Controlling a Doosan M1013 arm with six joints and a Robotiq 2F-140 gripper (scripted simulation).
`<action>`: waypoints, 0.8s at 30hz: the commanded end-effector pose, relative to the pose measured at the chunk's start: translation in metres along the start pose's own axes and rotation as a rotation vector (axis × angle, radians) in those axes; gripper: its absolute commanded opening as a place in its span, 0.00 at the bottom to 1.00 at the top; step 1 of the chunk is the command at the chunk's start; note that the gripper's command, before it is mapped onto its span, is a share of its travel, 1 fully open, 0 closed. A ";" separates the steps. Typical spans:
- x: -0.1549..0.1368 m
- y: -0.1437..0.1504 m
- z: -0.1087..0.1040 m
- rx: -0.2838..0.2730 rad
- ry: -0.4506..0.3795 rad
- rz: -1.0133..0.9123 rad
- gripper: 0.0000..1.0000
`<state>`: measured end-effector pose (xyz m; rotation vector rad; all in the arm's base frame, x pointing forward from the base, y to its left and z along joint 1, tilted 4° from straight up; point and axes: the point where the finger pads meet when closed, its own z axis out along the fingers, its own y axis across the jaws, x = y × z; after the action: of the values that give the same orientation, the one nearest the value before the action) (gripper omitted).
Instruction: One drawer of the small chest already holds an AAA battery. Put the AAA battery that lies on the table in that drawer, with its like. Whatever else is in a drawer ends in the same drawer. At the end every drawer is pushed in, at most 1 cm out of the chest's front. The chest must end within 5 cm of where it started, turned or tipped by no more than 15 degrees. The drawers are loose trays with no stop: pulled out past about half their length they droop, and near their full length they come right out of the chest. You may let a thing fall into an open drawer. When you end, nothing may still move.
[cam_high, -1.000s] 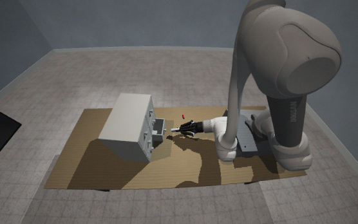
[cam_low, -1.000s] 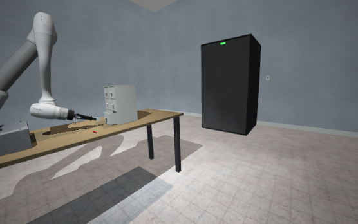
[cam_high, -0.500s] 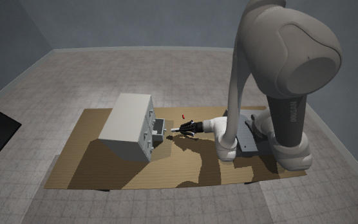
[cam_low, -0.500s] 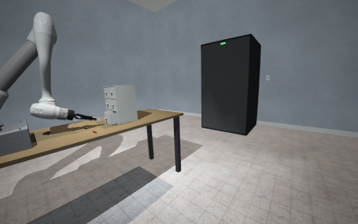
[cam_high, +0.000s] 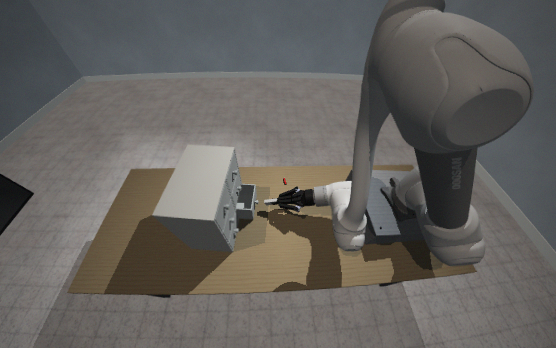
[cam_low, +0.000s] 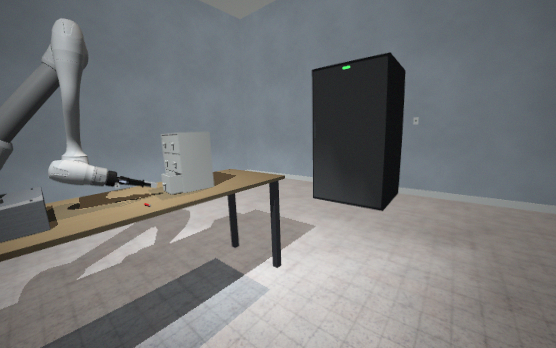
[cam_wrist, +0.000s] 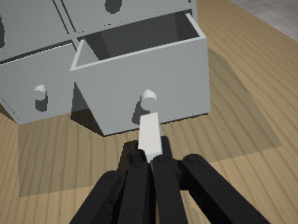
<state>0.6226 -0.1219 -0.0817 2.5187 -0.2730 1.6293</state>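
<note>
The small grey chest (cam_high: 200, 195) (cam_low: 192, 160) (cam_wrist: 143, 10) stands on the wooden table (cam_high: 300, 270) (cam_low: 240, 180). One bottom-row drawer (cam_high: 246, 202) (cam_low: 171, 186) (cam_wrist: 143, 83) is pulled partly out; the part of its inside that shows in the wrist view looks empty. The other drawers are pushed in. My gripper (cam_high: 270, 201) (cam_low: 149, 185) (cam_wrist: 152, 127) is shut, with nothing between its fingers. It points level at the open drawer's front, its pale tip close to the drawer's knob (cam_wrist: 149, 98). The red AAA battery (cam_high: 284, 180) (cam_low: 147, 204) lies on the table beside the gripper, clear of it.
A grey ribbed block (cam_high: 380, 210) (cam_low: 20, 215) sits at the arm's base on the table. A tall black cabinet (cam_low: 355, 130) stands on the floor well away from the table. The chest stands near the table's far edge.
</note>
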 end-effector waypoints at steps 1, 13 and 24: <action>0.001 0.000 0.003 0.000 0.000 0.000 0.00; 0.006 0.000 0.016 0.000 0.000 0.000 0.00; 0.012 0.000 0.033 0.000 0.000 0.000 0.00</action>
<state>0.6514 -0.1285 -0.0838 2.5186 -0.2730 1.6294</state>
